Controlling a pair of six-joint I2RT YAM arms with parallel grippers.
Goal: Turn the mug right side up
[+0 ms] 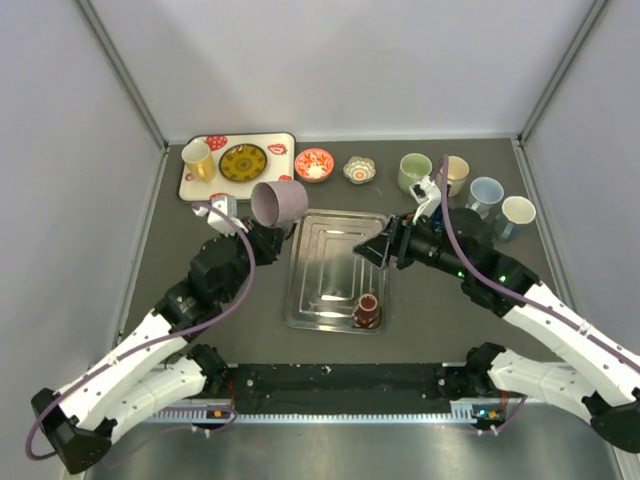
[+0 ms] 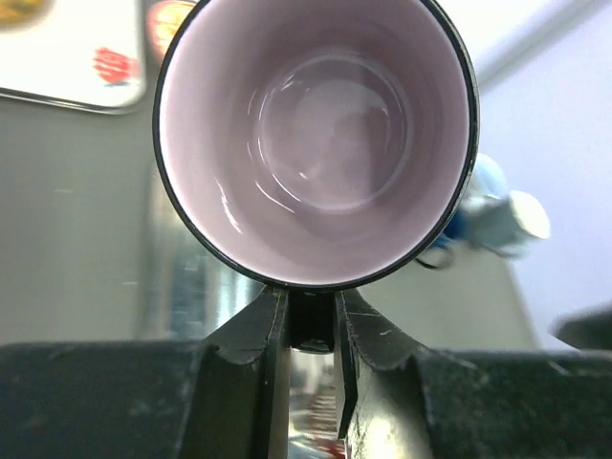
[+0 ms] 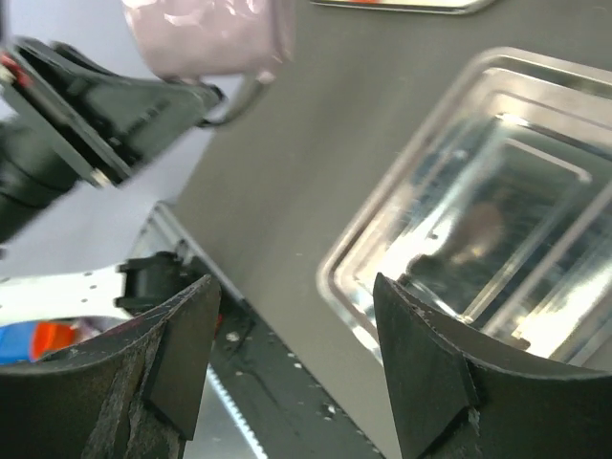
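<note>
Mug point(image 2: 316, 134), plain pink, hangs in left hand point(image 2: 312, 320).

right pincer point(image 3: 295, 316): spread wide | tray point(image 3: 545, 105): beneath, right | mug point(image 3: 210, 38): top-left, in left pincer point(image 3: 203, 96)

No legible text, labels, brands or numbers on anything in view.
</note>
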